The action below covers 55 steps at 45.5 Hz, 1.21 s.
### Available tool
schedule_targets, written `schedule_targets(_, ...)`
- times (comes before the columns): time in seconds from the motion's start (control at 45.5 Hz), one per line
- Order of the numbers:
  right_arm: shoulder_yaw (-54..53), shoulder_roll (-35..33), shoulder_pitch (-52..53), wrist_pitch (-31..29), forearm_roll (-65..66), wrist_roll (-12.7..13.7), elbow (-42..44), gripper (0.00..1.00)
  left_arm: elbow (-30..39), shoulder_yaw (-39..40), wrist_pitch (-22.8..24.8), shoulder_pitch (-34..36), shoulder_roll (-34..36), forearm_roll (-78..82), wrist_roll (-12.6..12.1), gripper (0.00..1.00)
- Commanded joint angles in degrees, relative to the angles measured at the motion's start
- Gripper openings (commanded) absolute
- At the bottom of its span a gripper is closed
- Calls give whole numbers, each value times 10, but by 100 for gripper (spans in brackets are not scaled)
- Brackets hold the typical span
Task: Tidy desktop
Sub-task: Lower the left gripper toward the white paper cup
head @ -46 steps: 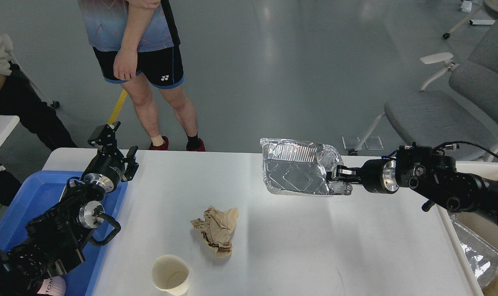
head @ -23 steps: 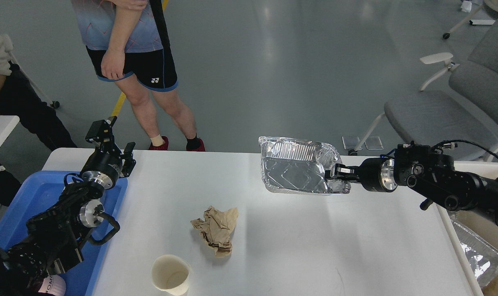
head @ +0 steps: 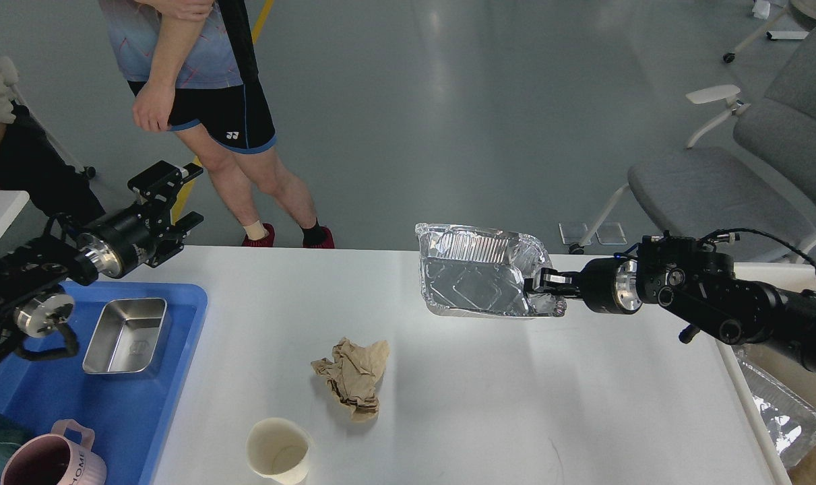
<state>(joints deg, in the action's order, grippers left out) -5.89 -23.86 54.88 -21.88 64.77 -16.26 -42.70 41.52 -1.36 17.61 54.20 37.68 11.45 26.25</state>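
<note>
While the desktop [head: 488, 397] spreads white below both my arms, my right gripper [head: 541, 283] is clamped on the crumpled rim of a foil tray [head: 478, 283] held above its far edge. My left gripper [head: 172, 202] hangs with jaws apart, holding nothing. Below it sits a blue tray [head: 138, 417]; crumpled paper [head: 350, 377] and a paper cup [head: 279, 450] lie between.

Bright, sharp; perhaps overhead floor glare.
</note>
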Motion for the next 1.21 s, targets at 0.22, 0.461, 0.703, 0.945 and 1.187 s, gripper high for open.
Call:
schedule_targets(0.22, 0, 23, 11, 1, 0, 0, 18, 0, 198, -330, 48, 240, 200, 100, 4, 96)
schedule_targets(0.461, -1, 30, 12, 1, 0, -1, 26, 0, 312, -327, 83, 279, 325, 314, 3, 96)
schedule_targets(0.703, -1, 37, 13, 1, -1, -2, 31, 0, 314, -323, 136, 334, 355, 355, 3, 96)
schedule_targets(0.945, -1, 39, 13, 1, -1, -2, 33, 0, 313, -313, 137, 340, 342, 356, 18, 97)
schedule_targets(1.187, -1, 45, 16, 1, 0, -2, 34, 0, 309, -316, 141, 334, 284, 357, 22, 97)
